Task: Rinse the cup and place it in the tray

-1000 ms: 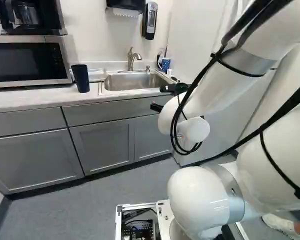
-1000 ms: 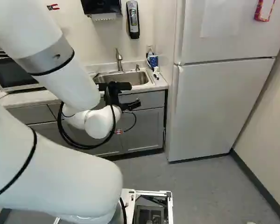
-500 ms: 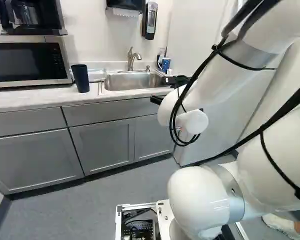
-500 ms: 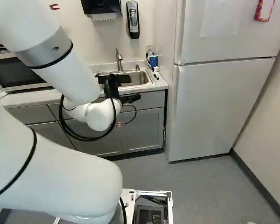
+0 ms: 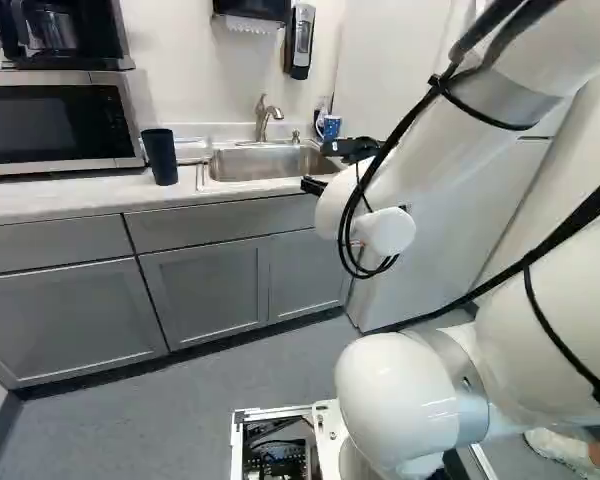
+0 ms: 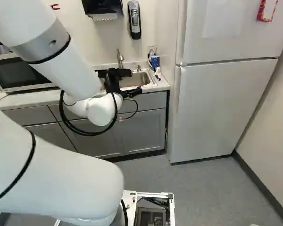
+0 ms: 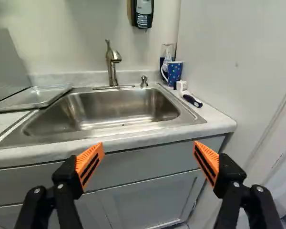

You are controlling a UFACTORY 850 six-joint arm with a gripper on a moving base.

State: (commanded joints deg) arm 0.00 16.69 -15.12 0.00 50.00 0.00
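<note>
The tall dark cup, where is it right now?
At the left of the left base view, the dark cup stands on the counter between the microwave and sink.

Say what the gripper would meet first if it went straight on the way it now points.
Most likely the counter's front edge, just this side of the sink; it shows ahead of the open gripper. Depth is hard to judge, so it might pass over into the sink.

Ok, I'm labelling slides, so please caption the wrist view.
Open black two-fingered hand facing a rectangular steel sink, a shallow silver tray beside it.
</note>
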